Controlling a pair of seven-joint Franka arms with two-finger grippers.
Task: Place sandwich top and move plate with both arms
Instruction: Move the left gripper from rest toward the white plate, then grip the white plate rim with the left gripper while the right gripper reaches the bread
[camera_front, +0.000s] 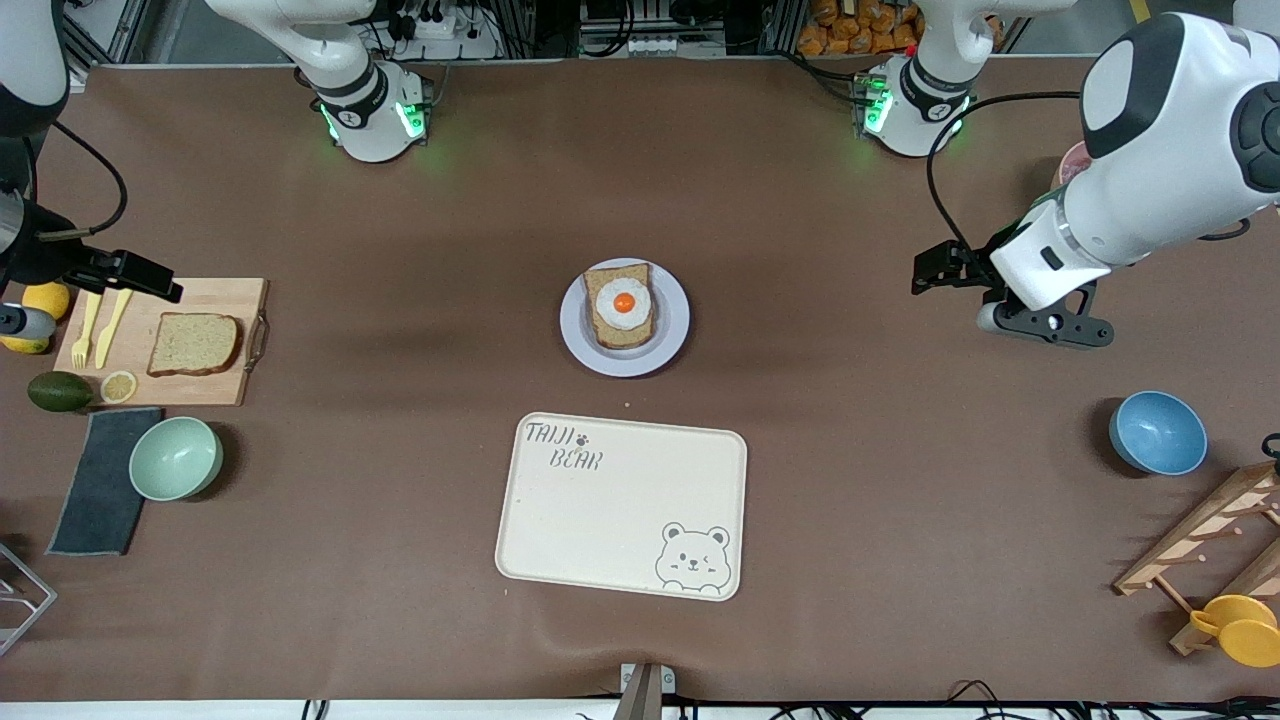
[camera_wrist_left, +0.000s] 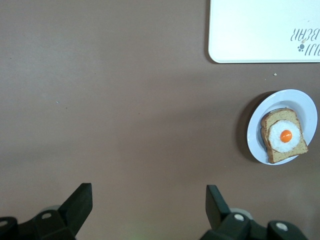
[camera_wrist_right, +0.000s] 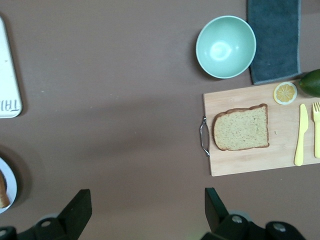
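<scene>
The sandwich top (camera_front: 195, 343) is a plain brown bread slice lying on a wooden cutting board (camera_front: 215, 390) at the right arm's end of the table; it also shows in the right wrist view (camera_wrist_right: 241, 127). The pale plate (camera_front: 672, 340) sits mid-table and carries a bread slice with a fried egg (camera_front: 622, 303); the plate (camera_wrist_left: 306, 106) also shows in the left wrist view. My right gripper (camera_wrist_right: 147, 210) is open and empty, up in the air by the cutting board. My left gripper (camera_wrist_left: 148, 210) is open and empty, high over bare table toward the left arm's end.
A cream bear tray (camera_front: 620, 505) lies nearer the camera than the plate. A green bowl (camera_front: 176, 457), grey towel (camera_front: 100, 490), avocado (camera_front: 58, 391), lemon slice (camera_front: 118, 386) and yellow cutlery (camera_front: 100, 325) surround the board. A blue bowl (camera_front: 1157, 432) and wooden rack (camera_front: 1210, 540) stand at the left arm's end.
</scene>
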